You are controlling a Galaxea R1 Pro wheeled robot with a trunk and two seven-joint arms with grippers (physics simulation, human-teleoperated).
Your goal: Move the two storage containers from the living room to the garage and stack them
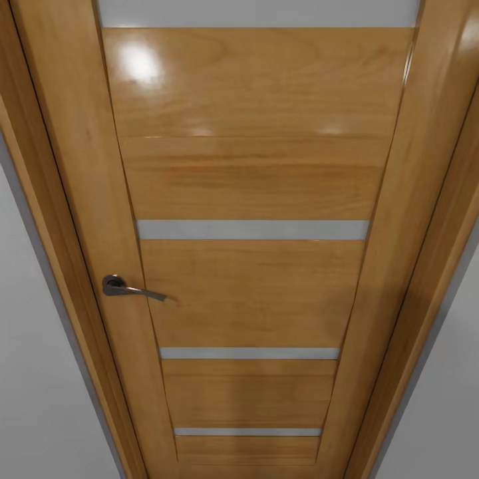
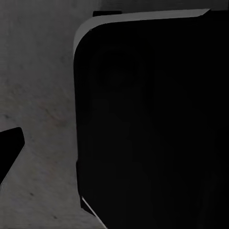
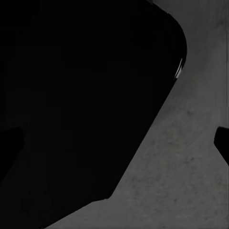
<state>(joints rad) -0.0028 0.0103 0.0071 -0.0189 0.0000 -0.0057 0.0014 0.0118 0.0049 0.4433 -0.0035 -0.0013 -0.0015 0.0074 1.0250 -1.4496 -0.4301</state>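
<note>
Head camera sits close to an orange wooden door (image 1: 253, 179), shut, with pale horizontal strips and a dark lever handle (image 1: 130, 288) at the frame's left middle. White wall (image 1: 40, 372) either side. I judge I am in transit, facing a door, so neither bin is in sight.

Both wrist cameras look past a black rounded body (image 2: 152, 133) at dark grey mottled floor (image 3: 191, 181); arms seem tucked low for travel. Whether my grippers are clenched or released, I cannot tell.

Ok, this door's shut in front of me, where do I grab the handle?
Grip the door handle on its slim horizontal lever, toward the free tip, not the round base. Come straight at the orange wooden door, fingers above and below the lever, since it lies flat and points toward the door's middle.
</note>
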